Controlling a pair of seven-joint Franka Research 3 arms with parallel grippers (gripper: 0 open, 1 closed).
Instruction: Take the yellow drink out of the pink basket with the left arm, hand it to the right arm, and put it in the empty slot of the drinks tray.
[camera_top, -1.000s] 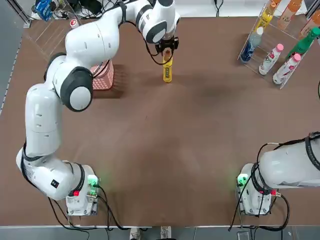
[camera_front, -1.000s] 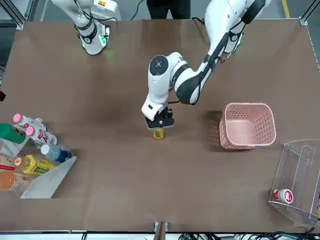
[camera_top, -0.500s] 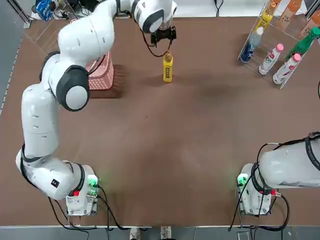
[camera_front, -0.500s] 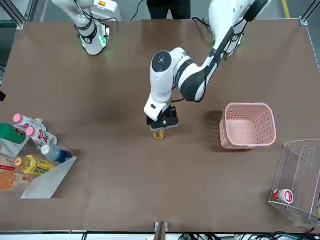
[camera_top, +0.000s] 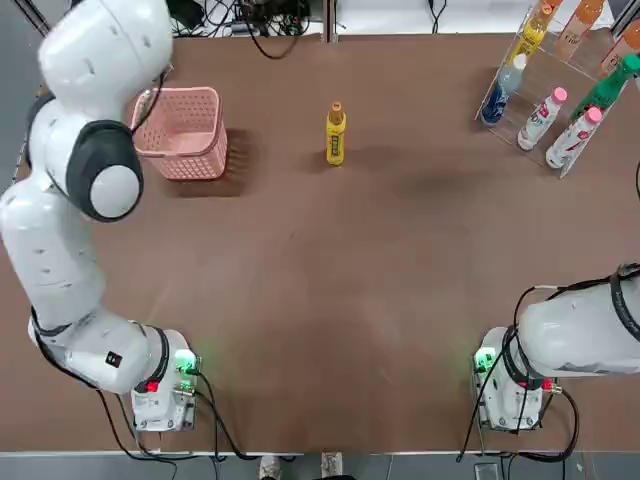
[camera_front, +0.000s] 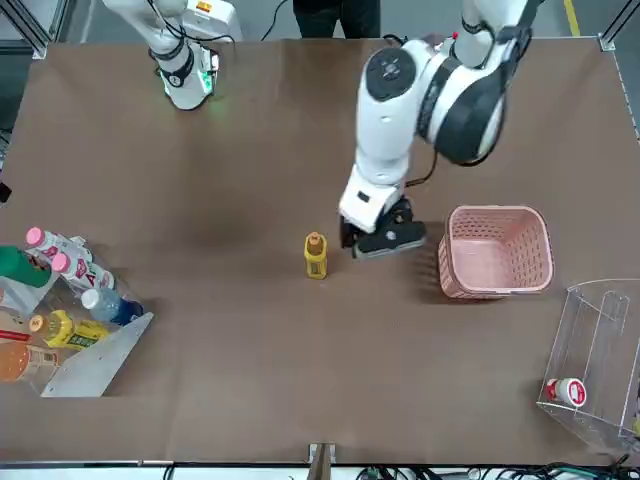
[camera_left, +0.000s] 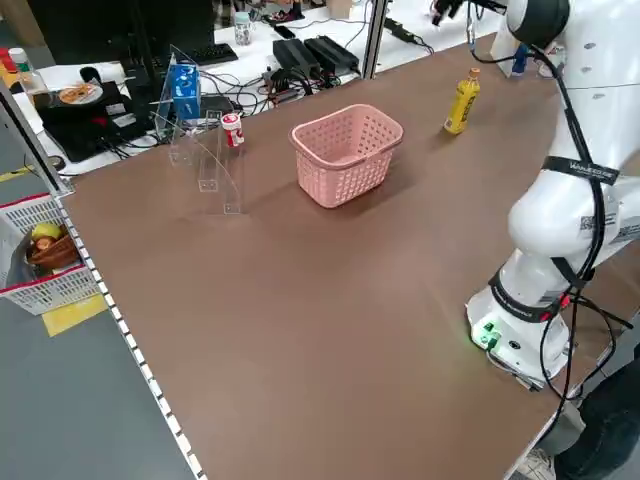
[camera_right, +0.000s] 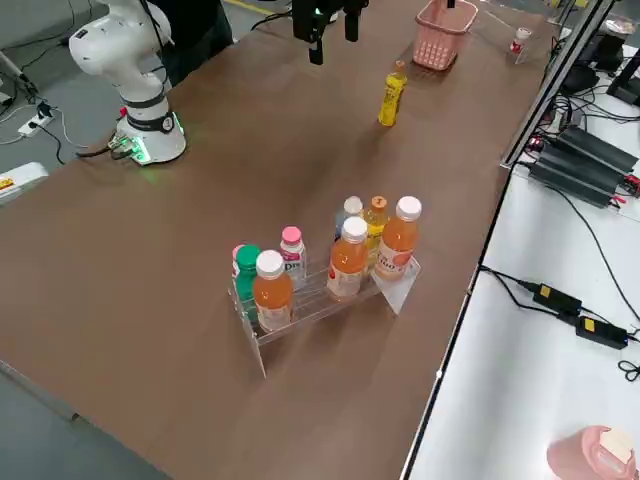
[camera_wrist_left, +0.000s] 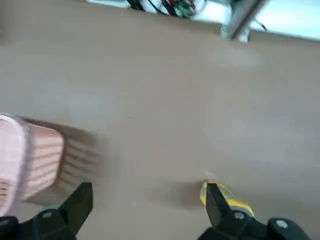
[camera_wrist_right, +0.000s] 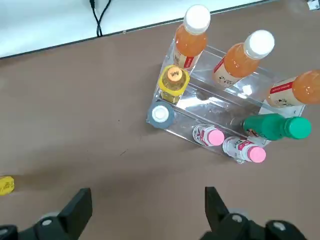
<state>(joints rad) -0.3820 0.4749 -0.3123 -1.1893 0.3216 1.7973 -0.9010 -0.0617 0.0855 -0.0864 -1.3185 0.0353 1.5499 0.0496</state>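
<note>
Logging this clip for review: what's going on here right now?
The yellow drink stands upright on the table, out of the pink basket and held by nothing. The left gripper hangs open between the two. The right gripper is open too, parked on its own side looking toward the drinks tray. No handover yet.

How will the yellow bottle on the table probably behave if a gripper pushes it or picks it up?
The yellow bottle stands upright and alone on the table. It is tall and slim, so a push near its cap would probably tip it. It looks round, so once down it may roll. It seems full of liquid, so likely rather heavy for its size, and its smooth label could slip.
</note>
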